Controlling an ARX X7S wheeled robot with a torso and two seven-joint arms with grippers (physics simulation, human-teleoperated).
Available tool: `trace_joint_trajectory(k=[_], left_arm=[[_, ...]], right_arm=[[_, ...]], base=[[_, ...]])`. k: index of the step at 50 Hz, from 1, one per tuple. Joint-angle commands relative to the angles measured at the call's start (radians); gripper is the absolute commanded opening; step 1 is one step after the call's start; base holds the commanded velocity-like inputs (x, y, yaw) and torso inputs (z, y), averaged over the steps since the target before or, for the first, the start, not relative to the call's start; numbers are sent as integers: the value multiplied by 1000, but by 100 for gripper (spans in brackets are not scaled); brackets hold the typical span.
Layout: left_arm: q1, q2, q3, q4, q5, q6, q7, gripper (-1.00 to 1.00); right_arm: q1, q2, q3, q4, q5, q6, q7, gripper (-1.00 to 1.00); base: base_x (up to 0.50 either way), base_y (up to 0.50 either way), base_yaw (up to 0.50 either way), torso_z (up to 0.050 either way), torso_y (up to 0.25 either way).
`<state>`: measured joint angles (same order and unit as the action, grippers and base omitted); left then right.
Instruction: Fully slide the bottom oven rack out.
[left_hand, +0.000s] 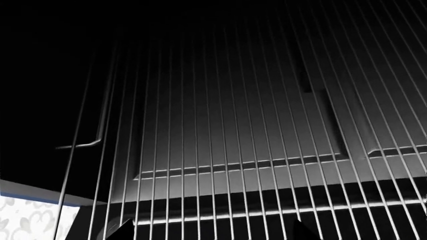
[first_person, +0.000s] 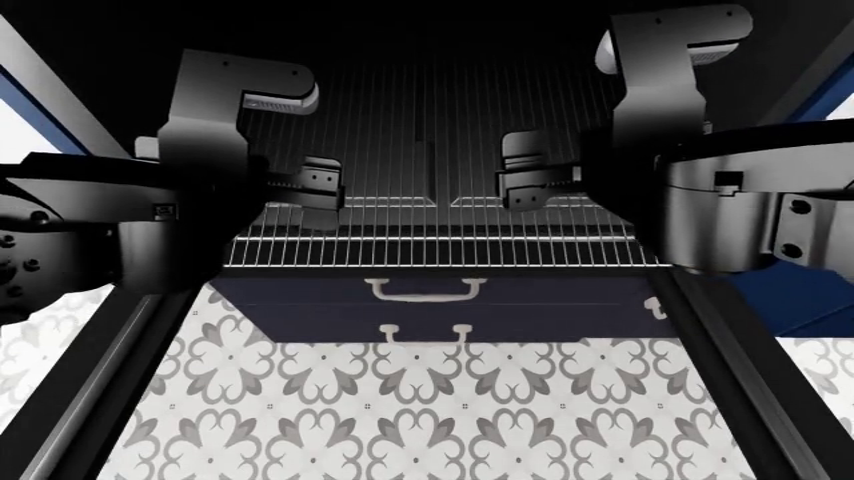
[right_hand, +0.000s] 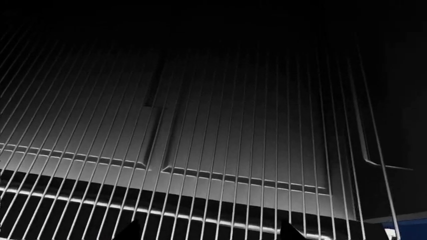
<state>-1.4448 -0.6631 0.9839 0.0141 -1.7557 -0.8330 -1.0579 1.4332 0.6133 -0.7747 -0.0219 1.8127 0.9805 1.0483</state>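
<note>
Gripping risk: left gripper (first_person: 320, 187) and right gripper (first_person: 523, 185) over the silver wire bottom oven rack (first_person: 441, 245); jaw states cannot be told.
Cause: uneven pull may skew the rack, jamming it in the black oven (first_person: 441, 40).

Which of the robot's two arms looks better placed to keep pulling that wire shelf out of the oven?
Neither clearly, though I'd lean left. Both grippers sit at the bottom oven rack, either side of its centre bar. The left gripper seems lower, nearer the front rods; the right gripper is level-ish too. Whether either is gripping is hidden.

Both arms reach forward side by side, left gripper (first_person: 310, 185) and right gripper (first_person: 531, 178) level.
</note>
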Motion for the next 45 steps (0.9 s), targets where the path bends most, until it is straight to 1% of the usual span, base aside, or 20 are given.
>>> trace_joint_trajectory(k=[1,9,15,24,31,37,45], left_arm=[[23,19,10,-52,80,43,51,100],[48,18,13,-49,93,61,49,100],[65,15,21,-47,104,66,51,100],[92,18,52,-62,146,64,72,100],[118,-8,81,-45,152,35,60,100],[159,-9,88,-47,173,65,68,100],[204,0,104,-50,192,85,75,100]], right_arm=[[-26,-27,-29,47,-82,-16,-66,100],[-67,-36,-53,59,-121,-31,-90,100],[-98,-37,-75,93,-179,-52,-139,100],[-129,-33,-83,92,-189,-65,-137,100],[-177,-10,-96,63,-177,-60,-123,100],[-193,-21,-101,92,-216,-92,-156,100],[-231,-20,-111,96,-223,-105,-153,100]], base=[[0,0,0,0,0],[0,0,0,0,0],[0,0,0,0,0],[0,0,0,0,0],[0,0,0,0,0],[0,0,0,0,0],[2,0,0,0,-3]])
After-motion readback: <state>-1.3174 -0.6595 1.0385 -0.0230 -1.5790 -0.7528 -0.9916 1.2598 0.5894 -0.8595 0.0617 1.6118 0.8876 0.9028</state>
